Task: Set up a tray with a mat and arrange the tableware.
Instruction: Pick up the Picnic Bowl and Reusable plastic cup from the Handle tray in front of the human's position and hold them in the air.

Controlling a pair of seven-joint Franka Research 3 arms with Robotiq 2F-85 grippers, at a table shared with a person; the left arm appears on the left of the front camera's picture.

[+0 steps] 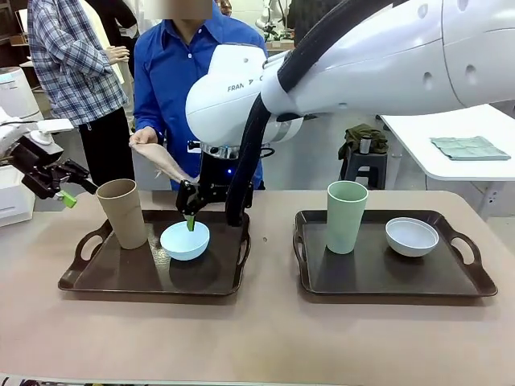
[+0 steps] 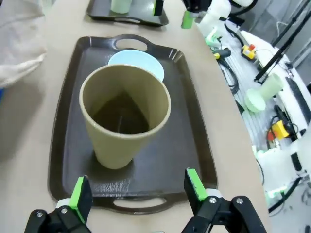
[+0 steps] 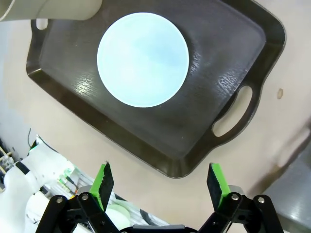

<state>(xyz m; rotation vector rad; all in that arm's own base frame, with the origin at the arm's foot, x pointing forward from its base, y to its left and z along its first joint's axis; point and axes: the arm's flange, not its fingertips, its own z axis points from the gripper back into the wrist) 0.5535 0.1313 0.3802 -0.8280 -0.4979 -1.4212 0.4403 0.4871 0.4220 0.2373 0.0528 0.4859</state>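
Plainly, the tan cup [image 2: 125,116] stands upright, tall, tapered and empty.

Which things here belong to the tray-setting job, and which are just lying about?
Job:
left tray
right tray
tan cup
blue bowl
green cup
white bowl
beige cloth in the person's hand, likely the mat

Lying about:
grey cloth on the side table
dark bundle on the stool
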